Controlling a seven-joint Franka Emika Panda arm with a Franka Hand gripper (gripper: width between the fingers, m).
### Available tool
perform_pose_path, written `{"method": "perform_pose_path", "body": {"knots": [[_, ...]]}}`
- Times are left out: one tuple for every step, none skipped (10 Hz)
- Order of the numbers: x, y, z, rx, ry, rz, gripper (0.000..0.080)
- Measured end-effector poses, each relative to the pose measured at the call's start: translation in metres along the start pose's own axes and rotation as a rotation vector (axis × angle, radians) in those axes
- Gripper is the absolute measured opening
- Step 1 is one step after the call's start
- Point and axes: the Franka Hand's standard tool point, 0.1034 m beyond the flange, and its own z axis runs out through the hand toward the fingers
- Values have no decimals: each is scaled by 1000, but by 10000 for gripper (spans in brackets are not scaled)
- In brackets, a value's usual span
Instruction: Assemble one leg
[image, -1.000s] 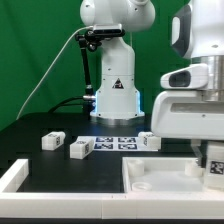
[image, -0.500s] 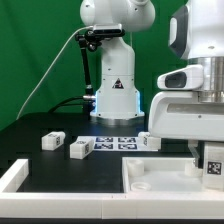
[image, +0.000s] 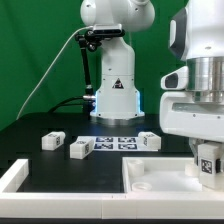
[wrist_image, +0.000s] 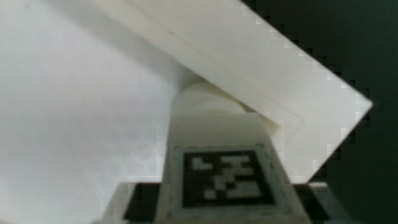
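Gripping a small white leg (image: 209, 164) by its sides, the claw (image: 207, 152) hangs in the lower right of the exterior view. It is closed on the block, with the leg's black-and-white tag facing the camera. The wrist view shows the same hold: the leg (wrist_image: 222, 140) stands between the claw's (wrist_image: 222, 196) grey fingers (wrist_image: 143, 204), tag towards the lens. Its far end points at a corner of the white panel (wrist_image: 80, 110), where the raised rim (wrist_image: 267, 70) turns. A rounded bump sits in that corner just past the leg's tip. Whether the tip touches the panel cannot be told from either view.

The panel (image: 150, 185) lies flat on the black table (image: 40, 165) across the lower right of the exterior view, with its rim up. Three loose legs (image: 80, 149) rest on the table in the middle of that frame. One is at the left (image: 53, 141), one is just right of it, and one is further right (image: 148, 140), near the panel's far edge. The marker board (image: 115, 143) lies flat between the second and third of them, in front of the arm's white base (image: 115, 95). A white angled rail (image: 15, 176) sits in the lower left corner. A green backdrop (image: 35, 50) fills the upper left.
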Motion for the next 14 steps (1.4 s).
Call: {"method": "perform_pose_path", "body": {"knots": [[0,0,0,-2,-1,110,271],[0,1,0,-9,-13,238,271],[0,1,1,-12,-13,314,271],[-1,1,1,-15,-15,404,271],[-1,1,1,-16,-19,470,271],[-1,1,1,-16,-19,477,271],[0,1,0,-15,-18,438,271],[2,1,0,-13,-19,365,450],[1,1,0,-13,-19,328,575],[1,1,0,-12,-18,205,575],[0,0,0,-11,-17,64,634],[-2,-1,0,-12,-15,-56,645],[-3,-1,0,-11,-14,-165,645],[-6,-2,0,-10,-11,-281,648]]}}
